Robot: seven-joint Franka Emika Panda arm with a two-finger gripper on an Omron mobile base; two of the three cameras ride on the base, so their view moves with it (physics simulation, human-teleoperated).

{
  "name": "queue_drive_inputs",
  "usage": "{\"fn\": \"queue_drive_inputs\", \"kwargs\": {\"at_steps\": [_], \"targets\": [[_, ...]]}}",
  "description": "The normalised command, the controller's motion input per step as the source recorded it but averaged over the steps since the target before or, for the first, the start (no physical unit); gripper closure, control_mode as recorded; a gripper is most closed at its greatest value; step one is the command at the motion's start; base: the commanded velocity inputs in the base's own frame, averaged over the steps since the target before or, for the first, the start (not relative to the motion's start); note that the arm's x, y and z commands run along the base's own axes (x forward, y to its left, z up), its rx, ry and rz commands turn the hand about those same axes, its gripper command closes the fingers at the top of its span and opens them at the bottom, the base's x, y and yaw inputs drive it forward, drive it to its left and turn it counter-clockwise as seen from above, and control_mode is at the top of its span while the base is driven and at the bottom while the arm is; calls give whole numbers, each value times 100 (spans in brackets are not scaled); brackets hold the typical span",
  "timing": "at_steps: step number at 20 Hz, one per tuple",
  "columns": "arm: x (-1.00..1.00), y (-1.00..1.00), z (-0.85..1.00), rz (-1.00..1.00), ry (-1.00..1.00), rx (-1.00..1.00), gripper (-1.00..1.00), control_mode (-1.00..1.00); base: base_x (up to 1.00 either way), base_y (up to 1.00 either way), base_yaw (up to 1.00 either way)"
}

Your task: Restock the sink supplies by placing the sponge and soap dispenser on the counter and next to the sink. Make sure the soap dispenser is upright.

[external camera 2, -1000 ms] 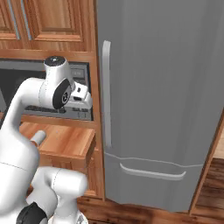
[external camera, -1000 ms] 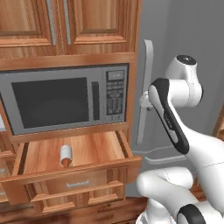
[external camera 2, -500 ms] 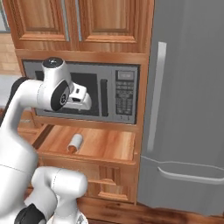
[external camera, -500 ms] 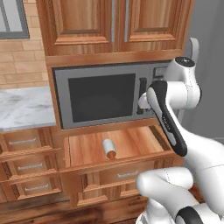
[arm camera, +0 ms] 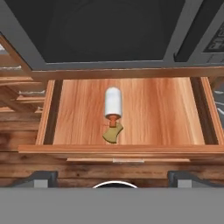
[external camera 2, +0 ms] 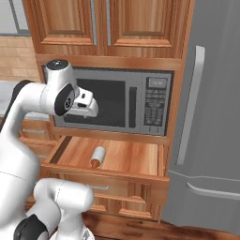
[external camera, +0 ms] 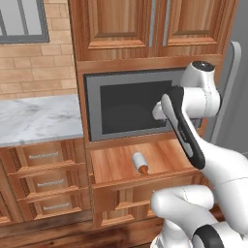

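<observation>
The soap dispenser (arm camera: 113,102) lies on its side in the open drawer (arm camera: 131,107) under the microwave (external camera 2: 112,101), nozzle toward the drawer front, touching a small tan piece, perhaps the sponge (arm camera: 113,133). We judge it must be lifted out and stood upright by the sink, so how we grasp it matters. Our gripper (arm camera: 113,183) hangs above the drawer front with its jaws spread wide and nothing between them. The drawer has bare wood on both sides of the bottle, so we have room to come down. The microwave overhangs the back, limiting height there. The counter (external camera: 38,118) lies off to our left, past the drawer stack
</observation>
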Motion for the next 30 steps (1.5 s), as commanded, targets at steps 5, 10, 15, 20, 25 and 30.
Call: {"fn": "queue_drive_inputs", "kwargs": {"at_steps": [5,10,15,20,25,30], "targets": [[27,0,-100,0,19,-2,-100,-100,0,0,0],[44,10,-100,3,29,-14,-100,-100,0,0,0],[30,14,-100,3,15,-12,-100,-100,0,0,0],[4,0,-100,0,11,0,-100,-100,0,0,0],[14,4,-73,0,1,2,-100,-100,0,0,0],[76,0,-51,0,12,9,-100,-100,0,0,0]]}}
